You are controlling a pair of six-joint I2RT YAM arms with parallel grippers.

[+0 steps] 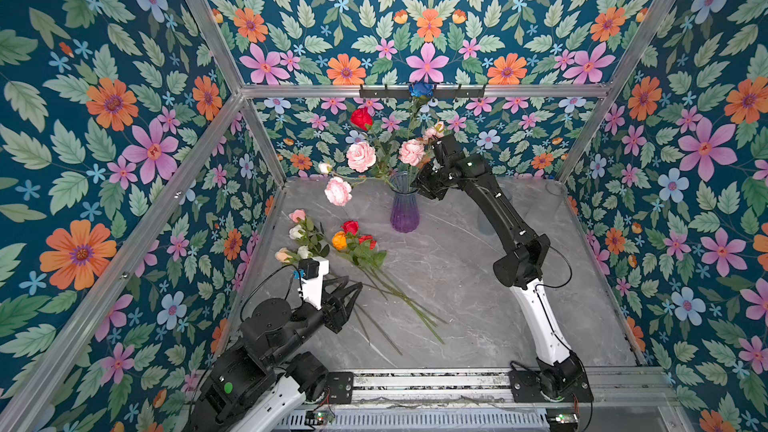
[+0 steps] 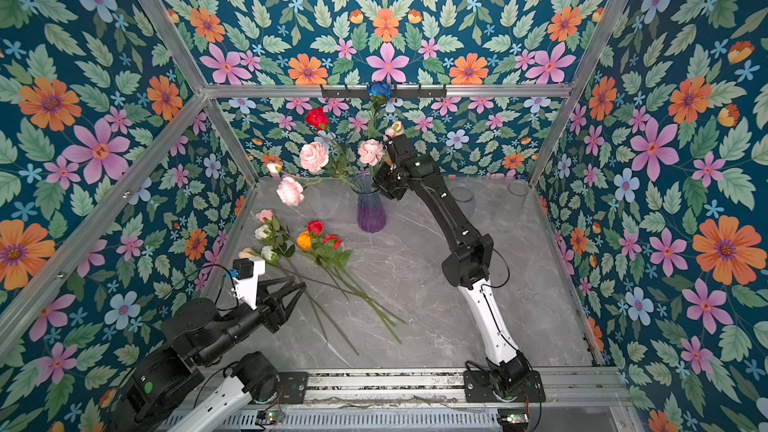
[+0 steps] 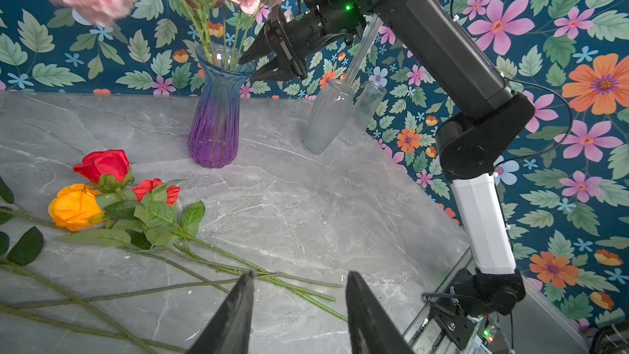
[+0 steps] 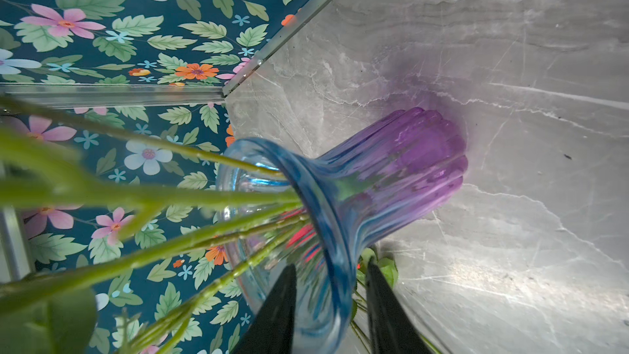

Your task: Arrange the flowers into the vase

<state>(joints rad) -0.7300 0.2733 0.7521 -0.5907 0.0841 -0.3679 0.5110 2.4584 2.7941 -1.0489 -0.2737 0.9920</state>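
The vase (image 1: 404, 209) (image 2: 371, 209) (image 3: 214, 124) is ribbed glass, blue at the rim and purple at the base, and stands at the back middle of the grey table. It holds several flowers: pink carnations (image 1: 360, 156), a red rose (image 1: 361, 118) and a blue rose (image 1: 420, 89). More flowers lie at the front left, among them an orange rose (image 1: 339, 240) (image 3: 75, 206) and red ones (image 3: 103, 165), with long stems (image 3: 238, 267). My right gripper (image 1: 417, 187) (image 4: 331, 263) is open just above the vase's rim (image 4: 306, 178), beside the stems. My left gripper (image 1: 353, 283) (image 3: 300, 275) hovers open over the lying stems and holds nothing.
Two clear glass vases (image 3: 326, 117) (image 3: 367, 103) stand at the back right, behind the right arm (image 1: 498, 218). A black hook rail (image 1: 457, 93) runs along the back frame. A metal rail (image 1: 415, 380) edges the table's front. Flowered walls close in three sides.
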